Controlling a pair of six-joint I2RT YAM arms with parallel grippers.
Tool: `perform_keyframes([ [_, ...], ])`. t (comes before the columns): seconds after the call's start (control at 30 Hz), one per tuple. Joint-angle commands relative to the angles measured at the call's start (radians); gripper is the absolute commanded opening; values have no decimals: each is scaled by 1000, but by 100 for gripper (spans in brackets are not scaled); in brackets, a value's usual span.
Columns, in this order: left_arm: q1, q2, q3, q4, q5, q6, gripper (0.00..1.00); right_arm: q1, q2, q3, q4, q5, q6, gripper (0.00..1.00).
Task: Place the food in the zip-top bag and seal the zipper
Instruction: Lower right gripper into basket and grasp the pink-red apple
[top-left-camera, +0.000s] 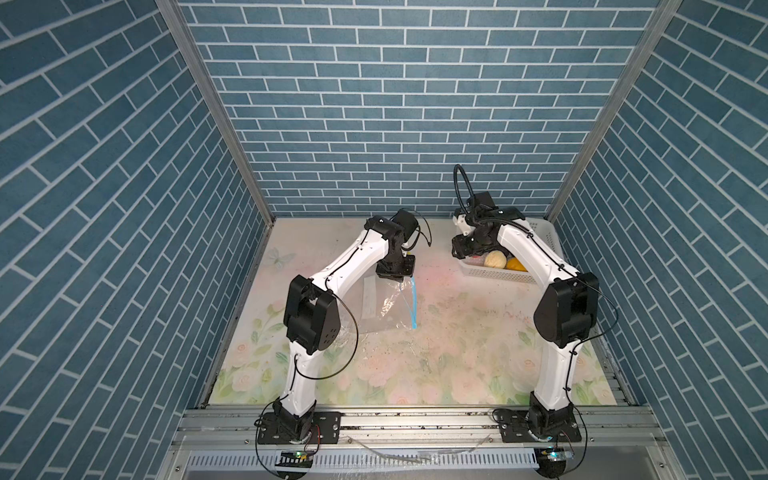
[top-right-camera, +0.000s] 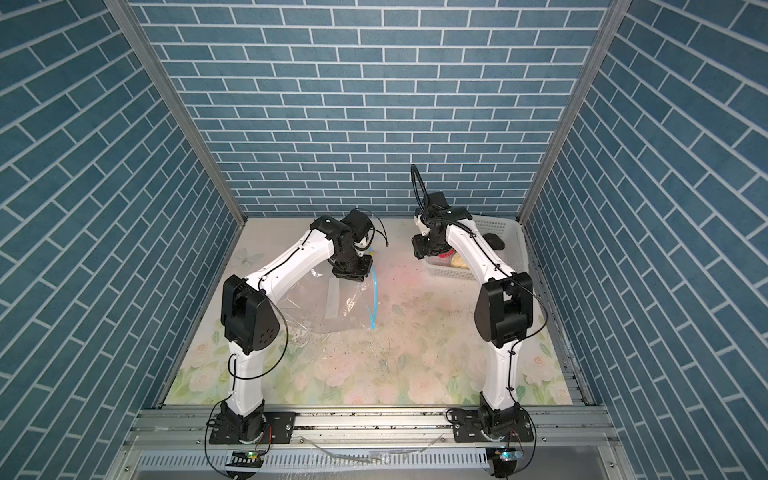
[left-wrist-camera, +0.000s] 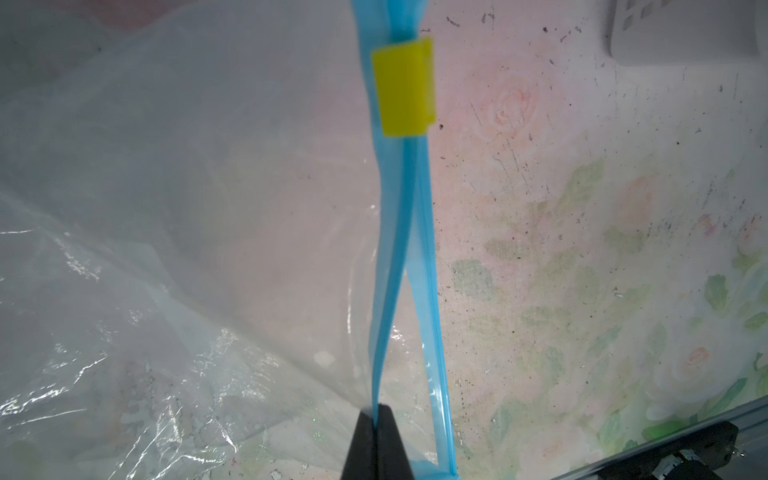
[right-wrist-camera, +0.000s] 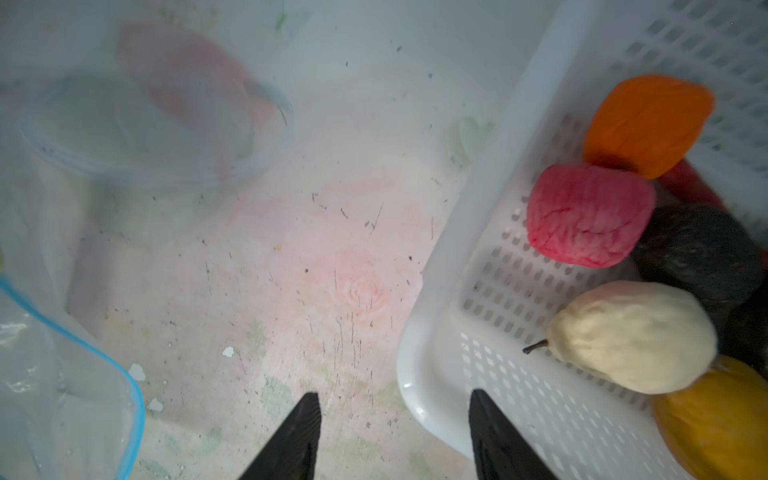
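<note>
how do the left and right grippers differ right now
The left gripper is shut; the right gripper is open. The left pinches one lip of the zipper on the bag; the right holds nothing. The left is at the bag's mouth; the right hangs at the basket corner, beside the food. Both are black and point down toward the table.

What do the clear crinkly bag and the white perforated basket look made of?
Clear crinkly bag: thin glossy plastic film, judging by creases and glints. White perforated basket: probably rigid moulded plastic, smooth, slightly shiny, with regular slots and rounded rim.
</note>
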Motion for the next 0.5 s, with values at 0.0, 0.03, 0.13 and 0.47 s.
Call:
perform_keyframes([
  [0.0,5,-31,-4,2,15,-7,0,-38,-25,-25,62,43,60,60],
  [0.03,5,-31,-2,3,16,-5,0,-47,-15,-16,62,46,67,61],
  [0.13,5,-24,10,-1,19,-4,0,-68,24,13,49,55,73,61],
  [0.47,5,6,59,-25,25,4,0,-121,186,175,-5,90,153,67],
])
